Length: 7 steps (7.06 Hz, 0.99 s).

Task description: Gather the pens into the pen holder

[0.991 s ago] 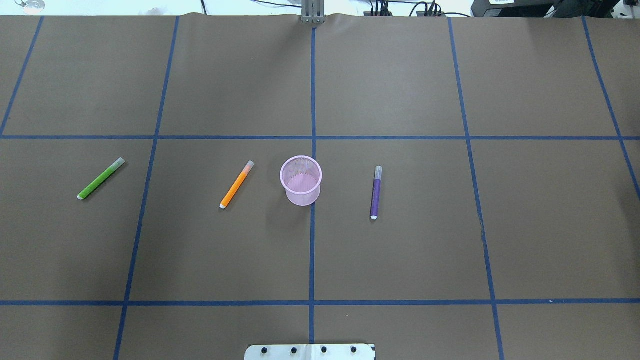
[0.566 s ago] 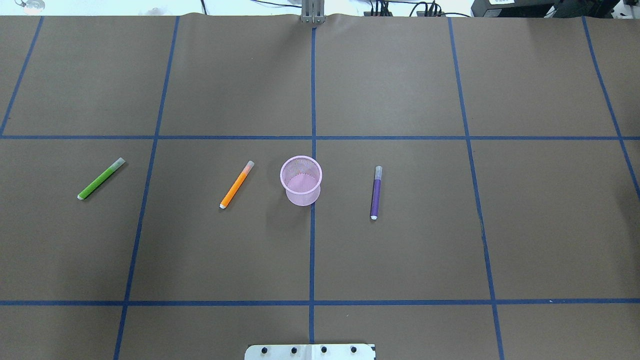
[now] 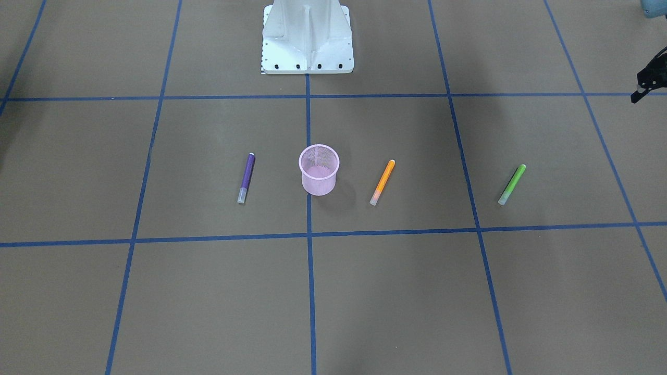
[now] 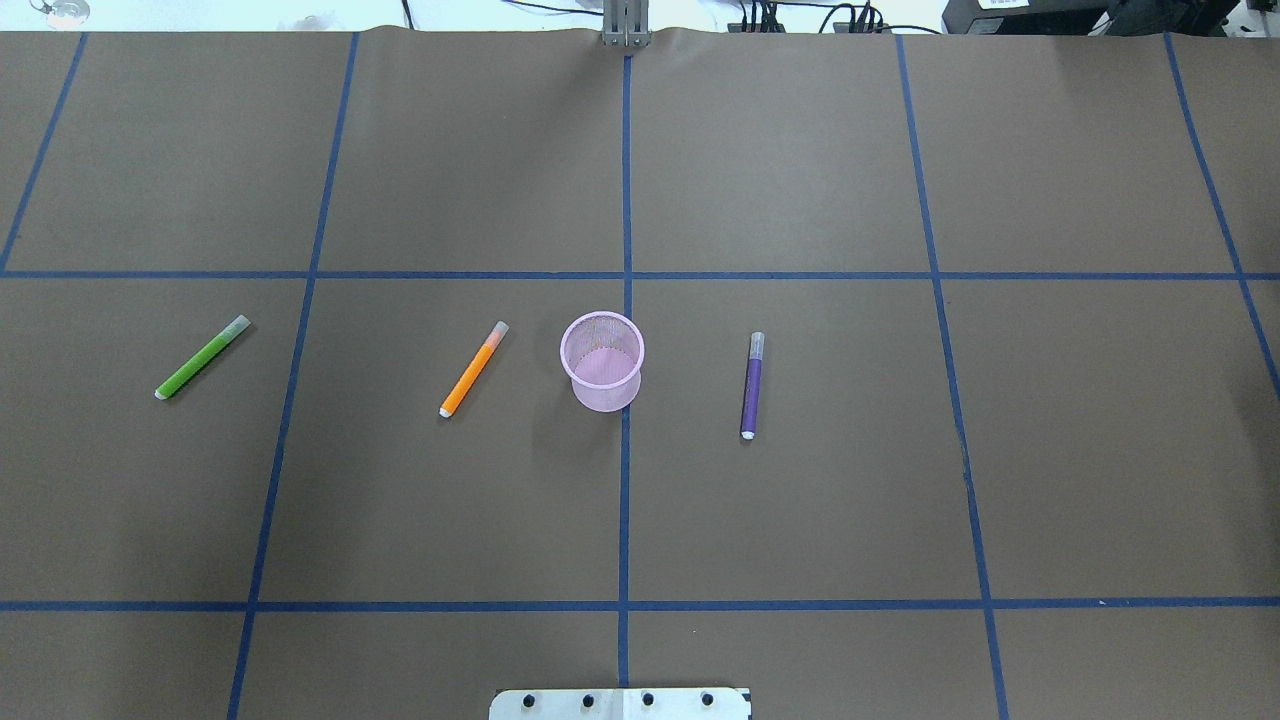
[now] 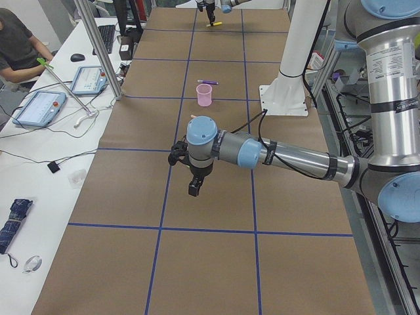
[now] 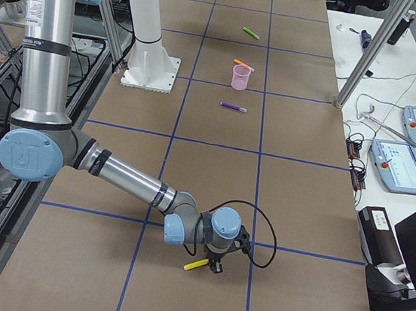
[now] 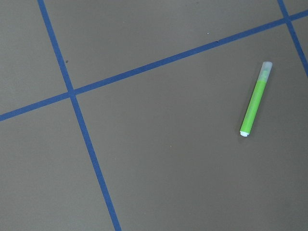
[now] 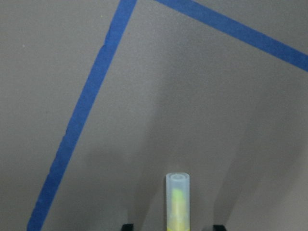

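The pink mesh pen holder stands upright and empty at the table's middle. An orange pen lies to its left, a green pen farther left, and a purple pen to its right. A yellow pen lies far out on the right end of the table. My right gripper is low and closed on it, with the pen's capped end between the fingertips. My left gripper hovers above the table's left end, with the green pen in its wrist view; I cannot tell whether it is open or shut.
The white robot base stands at the table's near edge. Blue tape lines grid the brown table cover. A side desk with teach pendants and metal posts runs along the far edge. A seated person is there.
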### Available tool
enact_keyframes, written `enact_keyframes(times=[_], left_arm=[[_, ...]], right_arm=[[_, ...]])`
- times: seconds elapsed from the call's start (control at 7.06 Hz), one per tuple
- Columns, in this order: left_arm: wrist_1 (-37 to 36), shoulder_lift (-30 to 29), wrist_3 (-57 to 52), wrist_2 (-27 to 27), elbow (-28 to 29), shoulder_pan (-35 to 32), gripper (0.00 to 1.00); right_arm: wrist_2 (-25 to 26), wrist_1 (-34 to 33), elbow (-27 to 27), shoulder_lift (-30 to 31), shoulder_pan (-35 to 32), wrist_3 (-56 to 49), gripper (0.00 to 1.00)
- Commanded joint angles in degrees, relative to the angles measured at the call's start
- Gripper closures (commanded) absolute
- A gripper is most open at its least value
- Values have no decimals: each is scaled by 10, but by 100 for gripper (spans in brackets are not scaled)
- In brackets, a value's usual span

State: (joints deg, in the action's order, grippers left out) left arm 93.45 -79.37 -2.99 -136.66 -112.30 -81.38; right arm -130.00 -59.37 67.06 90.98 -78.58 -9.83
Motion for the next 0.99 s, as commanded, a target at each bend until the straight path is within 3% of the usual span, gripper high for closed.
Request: enact_keyframes(times=[0.0, 0.42, 0.57, 0.71, 0.85], left_arm=[[1, 0, 0, 0, -2, 0, 0], [17, -5, 2, -67, 7, 1, 1], [18, -5, 3, -109, 28, 2, 0], [20, -24, 52, -124, 36, 17, 0], [21, -27, 71, -121, 37, 43, 0]], right_arm=[[-5, 0, 53, -6, 0, 31, 100], [3, 28, 180, -9, 8, 213, 100], [0, 93, 205, -12, 30, 322, 100], [4, 176, 240, -15, 84, 485, 100], [25, 212, 286, -53, 117, 634, 100]])
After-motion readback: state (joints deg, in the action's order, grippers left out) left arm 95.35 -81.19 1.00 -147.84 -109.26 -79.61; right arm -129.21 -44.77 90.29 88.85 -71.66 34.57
